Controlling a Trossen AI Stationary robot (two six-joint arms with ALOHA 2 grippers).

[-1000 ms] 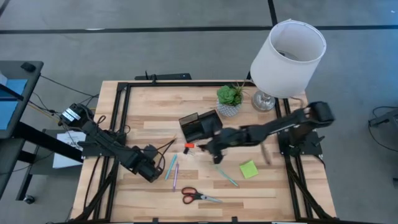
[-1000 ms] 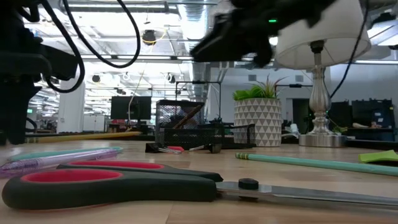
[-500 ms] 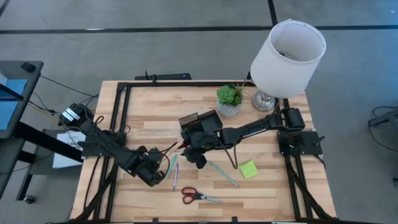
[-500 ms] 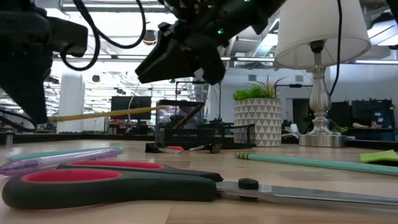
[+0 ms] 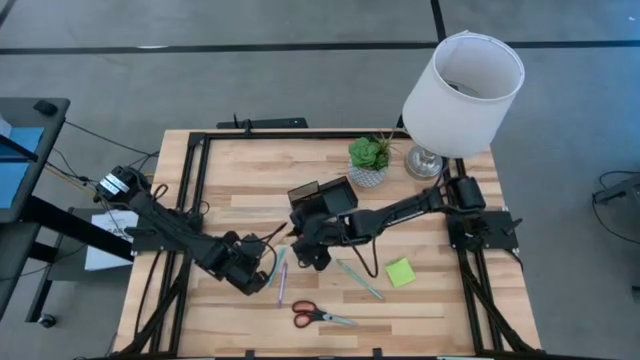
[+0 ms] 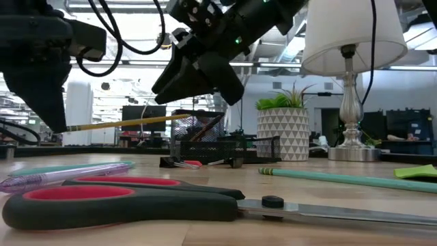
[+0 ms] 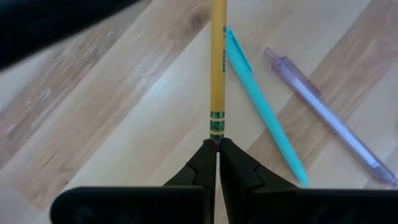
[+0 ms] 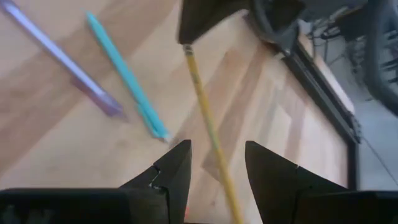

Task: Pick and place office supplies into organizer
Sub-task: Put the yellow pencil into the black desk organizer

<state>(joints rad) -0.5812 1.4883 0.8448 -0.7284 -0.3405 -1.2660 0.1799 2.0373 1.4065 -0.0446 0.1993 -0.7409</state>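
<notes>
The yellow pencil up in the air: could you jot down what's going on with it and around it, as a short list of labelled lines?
Held item: yellow pencil, raised above the table
Holder: left gripper, shut on the pencil's eraser end
Other arm: right gripper, open, fingers either side of the pencil's far end
Below: teal pen and purple pen lying on the wood
Organizer: behind the right arm

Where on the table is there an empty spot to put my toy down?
The back left part of the table, behind the left gripper and left of the organizer, is bare. So is the front right corner, past the scissors and sticky-note pad. The middle is crowded with pens and both grippers.
</notes>
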